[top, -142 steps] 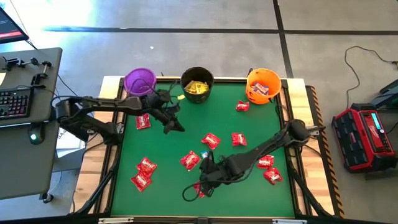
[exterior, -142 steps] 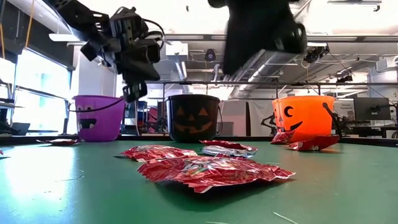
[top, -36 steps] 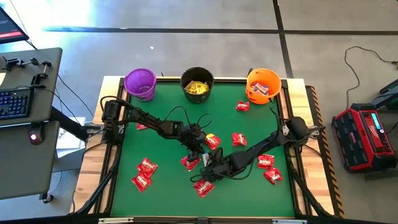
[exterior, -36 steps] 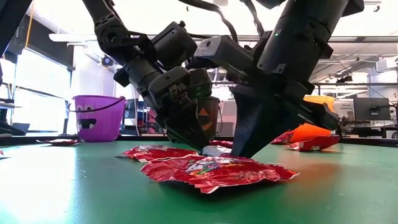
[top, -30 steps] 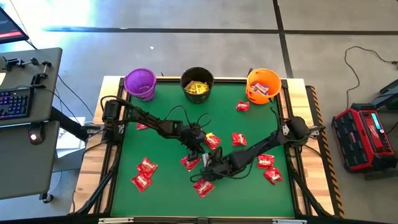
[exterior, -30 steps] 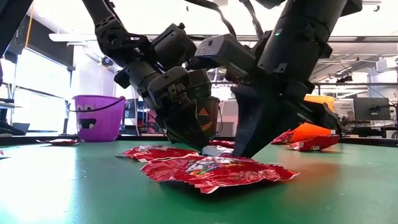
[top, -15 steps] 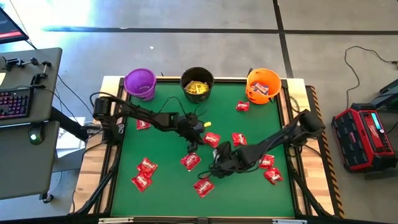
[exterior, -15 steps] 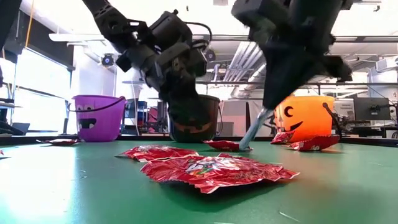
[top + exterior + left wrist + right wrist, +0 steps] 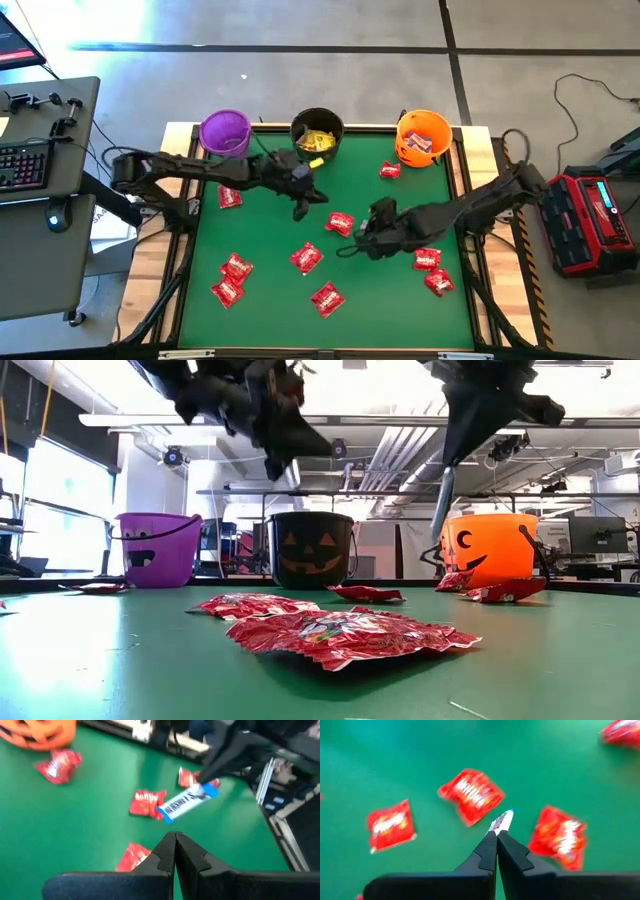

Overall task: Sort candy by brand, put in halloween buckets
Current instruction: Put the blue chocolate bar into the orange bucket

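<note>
Although the yellow packets [image 9: 317, 141] already sit in the black bucket [image 9: 318, 124], I judge the sort only partly done, because working from the near edge of the green table [image 9: 260, 320] I count red packets scattered all over it: one at the front [image 9: 326, 299], a pair at the front left [image 9: 232, 278], one just ahead of centre [image 9: 306, 259], two on the right side [image 9: 432, 270], one mid-table [image 9: 340, 223], one by the left edge [image 9: 230, 197] and one farther back near the orange bucket [image 9: 422, 137]. The right gripper [image 9: 362, 243], lifted over the middle of the table, is clamped on one end of a white-and-blue bar [image 9: 187, 803], which dangles from its tip (the left wrist view shows it best, hanging clear of the cloth). Which pail it belongs in I can't confirm; the orange one seems to hold a few pieces, but I cannot make out the brand. Farther back, my left gripper [image 9: 301, 209] hangs above the table with its fingers [image 9: 176, 851] pressed together on nothing, short of the black bucket. The purple bucket [image 9: 225, 131] at the far left looks empty from above.
</note>
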Robot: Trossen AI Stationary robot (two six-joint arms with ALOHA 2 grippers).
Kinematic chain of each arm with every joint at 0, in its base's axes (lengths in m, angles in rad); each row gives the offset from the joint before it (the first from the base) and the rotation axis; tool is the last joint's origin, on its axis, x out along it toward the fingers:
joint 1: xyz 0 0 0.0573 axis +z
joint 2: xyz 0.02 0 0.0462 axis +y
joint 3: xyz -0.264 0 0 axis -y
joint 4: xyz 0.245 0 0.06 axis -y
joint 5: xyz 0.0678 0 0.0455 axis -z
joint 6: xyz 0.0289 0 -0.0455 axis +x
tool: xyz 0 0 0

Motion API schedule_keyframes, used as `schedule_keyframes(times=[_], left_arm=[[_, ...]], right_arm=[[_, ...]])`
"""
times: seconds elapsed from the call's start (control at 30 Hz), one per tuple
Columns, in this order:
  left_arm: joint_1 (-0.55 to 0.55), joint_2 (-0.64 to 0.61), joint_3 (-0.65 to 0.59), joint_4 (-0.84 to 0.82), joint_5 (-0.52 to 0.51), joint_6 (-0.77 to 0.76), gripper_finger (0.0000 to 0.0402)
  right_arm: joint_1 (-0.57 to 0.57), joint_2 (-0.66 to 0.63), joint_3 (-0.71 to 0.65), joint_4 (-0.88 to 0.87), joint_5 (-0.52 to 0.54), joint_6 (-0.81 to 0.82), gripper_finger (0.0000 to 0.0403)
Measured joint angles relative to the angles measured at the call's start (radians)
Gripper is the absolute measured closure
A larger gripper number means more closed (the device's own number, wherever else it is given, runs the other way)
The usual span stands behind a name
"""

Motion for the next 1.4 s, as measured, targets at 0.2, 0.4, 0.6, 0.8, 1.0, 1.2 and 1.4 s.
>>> schedule_keyframes(times=[0.2,0.4,0.6,0.8,1.0,1.2,1.4], left_arm=[[0.052,-0.114,0.000,-0.037,0.006,0.018,0.0402],[0.115,-0.201,0.001,-0.080,0.014,0.019,0.0402],[0.174,-0.240,0.001,-0.090,0.061,0.034,0.0401],[0.217,-0.242,0.001,-0.121,0.087,0.053,0.0402],[0.244,-0.243,0.001,-0.128,0.075,0.068,0.0401],[0.263,-0.243,0.001,-0.126,0.068,0.047,0.0401],[0.263,-0.243,0.001,-0.125,0.037,0.044,0.0402]], right_arm=[[-0.065,-0.113,0.000,-0.108,0.074,-0.021,0.0403],[-0.175,-0.214,0.000,-0.173,0.120,-0.108,0.0403],[-0.354,-0.293,0.000,-0.204,0.168,-0.243,0.0403],[-0.591,-0.353,0.000,-0.214,0.220,-0.413,0.0403],[-0.859,-0.368,0.000,-0.194,0.192,-0.655,0.0403],[-1.139,-0.335,0.000,-0.025,-0.017,-0.972,0.0403],[-1.352,-0.242,0.001,0.033,-0.210,-1.126,0.0403]])
